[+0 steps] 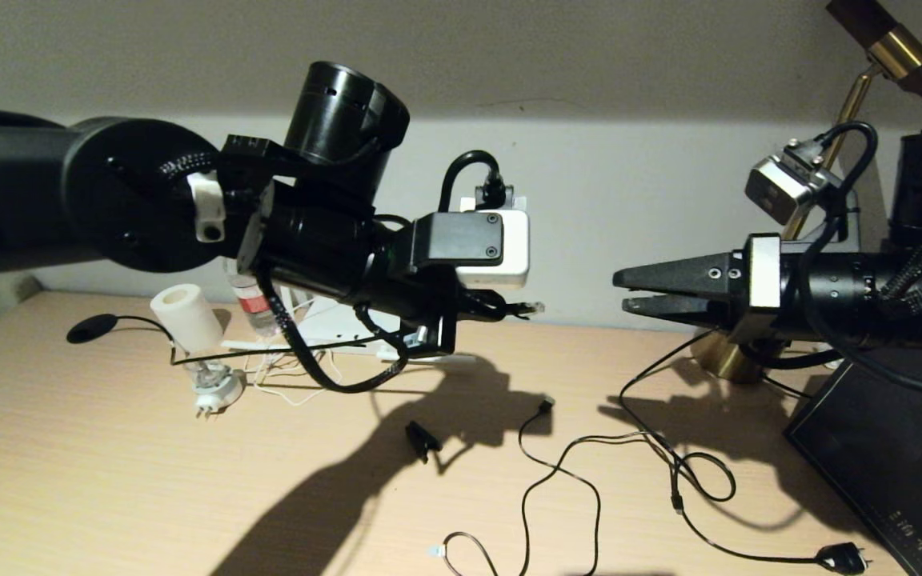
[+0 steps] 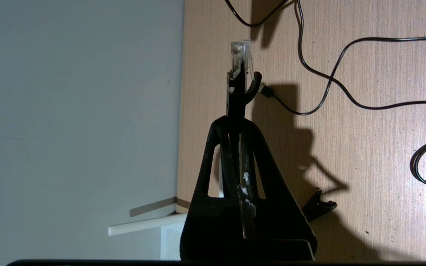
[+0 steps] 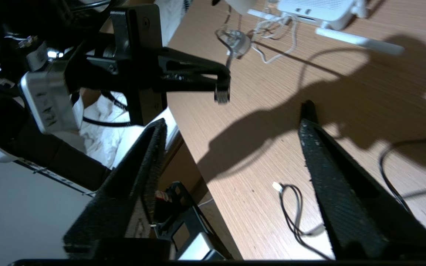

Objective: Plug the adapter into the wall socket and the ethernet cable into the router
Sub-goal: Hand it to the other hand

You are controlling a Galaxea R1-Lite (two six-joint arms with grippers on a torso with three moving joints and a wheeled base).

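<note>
Nearest the head camera, the left arm reaches across above the wooden table [image 1: 69, 448], and its left gripper [image 1: 501, 308] has its jaws closed tight on the ethernet cable [image 1: 325, 364]. The clear clip connector [image 2: 239, 55] sticks out past the fingertips, held in the air above the table near the wall. From the gripper, the thick black cable loops down under the arm.

Opposite it, the right gripper [image 1: 629, 292] hangs in the air facing the left one, well apart from it; its jaws stand wide and hold nothing, as the right wrist view shows with both fingers [image 3: 331, 177] spread.

Behind the left arm, the router [image 1: 333, 320] lies flat on the table by the wall, one white antenna [image 3: 357, 41] stretched out along the wood.

A thin black USB cable [image 1: 557, 472] snakes over the table between the grippers.
</note>
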